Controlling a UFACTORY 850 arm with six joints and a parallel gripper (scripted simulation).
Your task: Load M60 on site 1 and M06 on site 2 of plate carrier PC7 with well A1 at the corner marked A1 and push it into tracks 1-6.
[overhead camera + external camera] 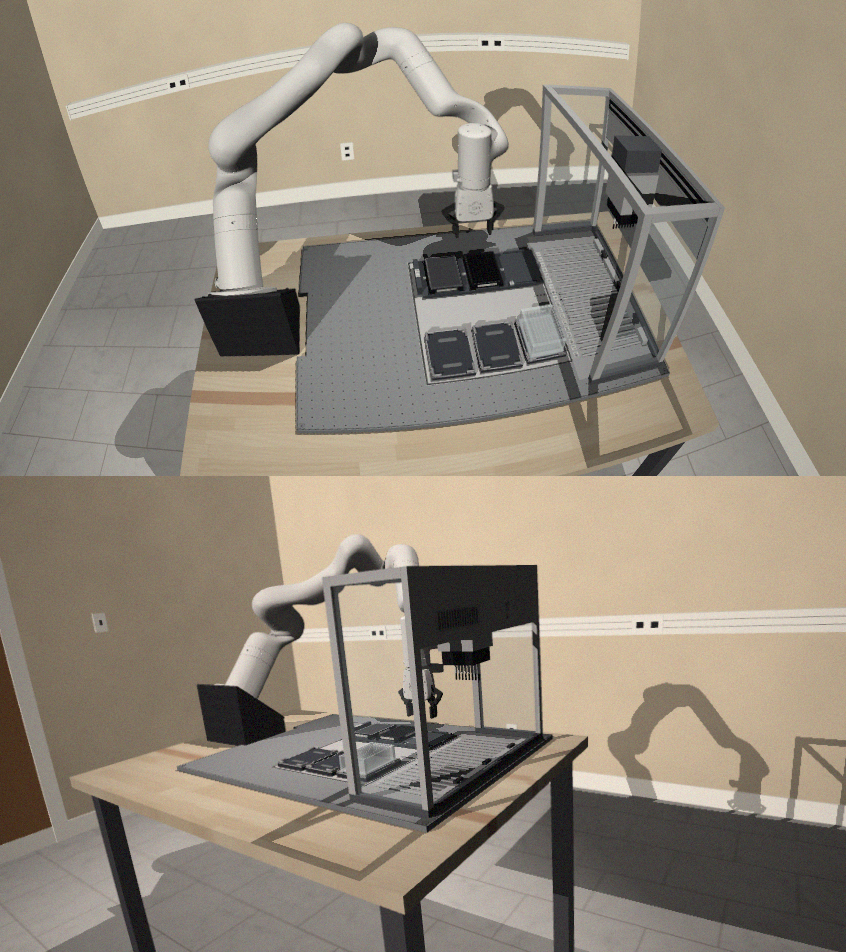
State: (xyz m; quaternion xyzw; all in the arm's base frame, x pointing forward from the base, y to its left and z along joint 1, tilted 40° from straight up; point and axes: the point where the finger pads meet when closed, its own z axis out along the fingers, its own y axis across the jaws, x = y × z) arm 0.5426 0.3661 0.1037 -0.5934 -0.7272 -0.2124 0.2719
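The plate carrier PC7 (476, 272) lies on the apron, its long side pointing at the rails (585, 296), outside the tracks. A dark grey plate (443, 273) sits on the site beside the handle (417, 277). A black plate (483, 268) sits on the middle site. The site nearest the rails (515, 267) is empty. I cannot read the plate labels. My gripper (473, 230) is open and empty, raised well above the black plate; it also shows in the exterior view (420, 709). The clear deep-well block M09 (539, 334) (372, 758) sits in nest S3.
Nests S1 (450, 353) and S2 (496, 346) look dark and hold no plate. The instrument's grey frame (633, 236) stands over the rails, with a dark pipetting head (467, 656) hanging inside. The arm's black base (248, 322) stands at the left.
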